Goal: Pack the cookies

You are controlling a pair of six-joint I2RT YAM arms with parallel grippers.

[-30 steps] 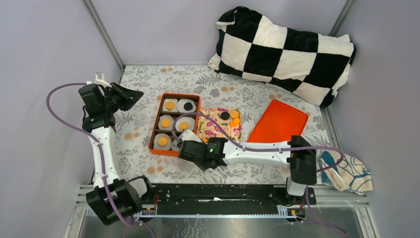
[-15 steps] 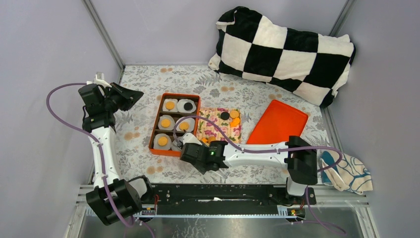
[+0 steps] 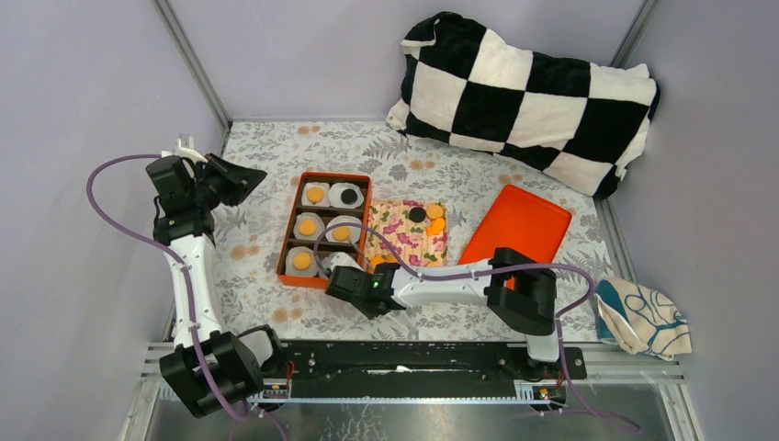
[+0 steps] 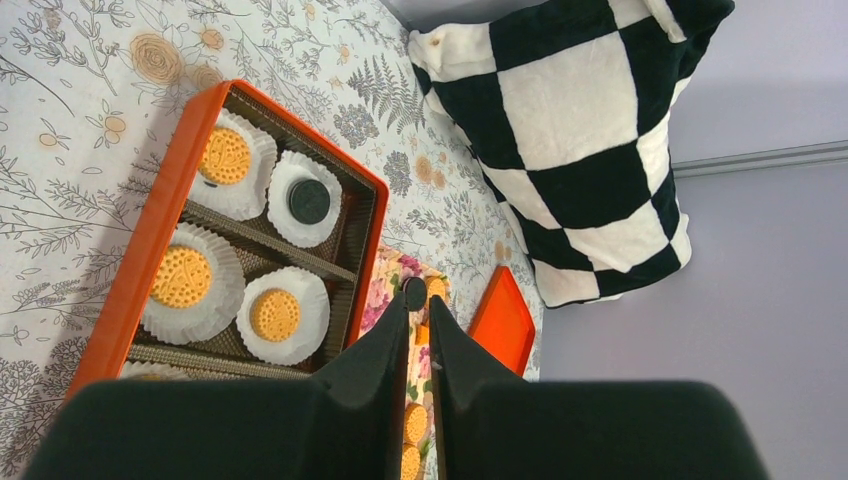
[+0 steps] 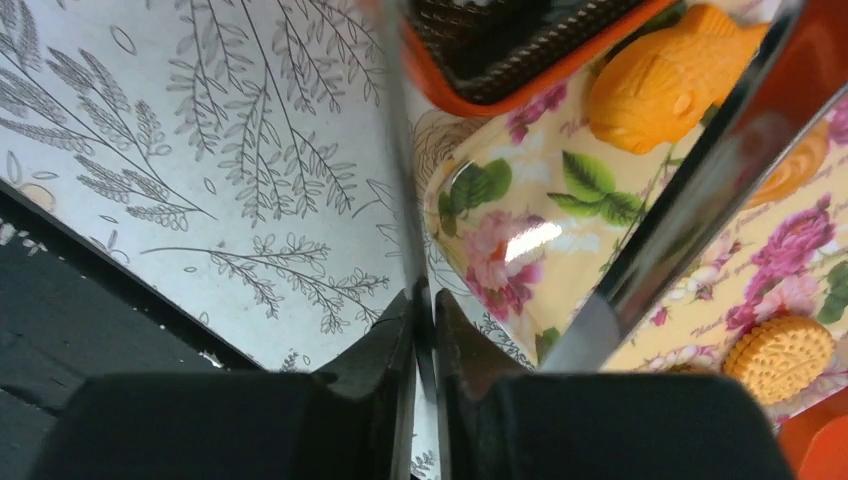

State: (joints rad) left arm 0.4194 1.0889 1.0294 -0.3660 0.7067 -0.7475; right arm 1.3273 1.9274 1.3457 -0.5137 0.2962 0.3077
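Pale lilac walls on 3 sides; over the table, a grey-and-white floral-printed cloth (image 3: 253, 276). Nearest of all, a black rail (image 3: 404, 360) along the front edge, carrying both arm bases, and off at the near right a crumpled white-and-teal towel (image 3: 643, 317).

Low over the cloth, stretched leftward from its base: the right gripper (image 5: 424, 305), at the near right corner of an orange 3-compartment box (image 4: 150, 230) and right at the near left corner of a floral-patterned rectangular tray (image 5: 500, 200). Fingers (image 5: 385, 360) drawn nearly together, pinching a thin shiny strip (image 5: 394, 120) running up out of the slit. Beside it, a second reflective band (image 5: 680, 185) slanting off to the right. Cannot tell what either belongs to.

Cookies (image 3: 308, 226), small flat round discs, in 2 places. On the tray's near end, close under the right gripper: 3 golden round ones, plus an orange fish-shaped piece (image 5: 660, 85). At the tray's far end: 1 black and 2 orange, bunched together. In the box: 5 in view, 1 to each white pleated paper cup (image 4: 280, 205), with 4 golden-orange and 1 black, the black at the right of the far compartment. Right half of the near compartment hidden by the right gripper.

Left of the box and raised above the cloth: the left gripper (image 4: 419, 305), aimed across the box toward the tray, fingers all but closed with only a narrow slit, nothing between them.

Right of the tray, just beside it, a flat orange rectangular lid (image 3: 517, 225). Farthest back, against the rear wall, a black-and-white checked plush cushion (image 3: 528, 92).
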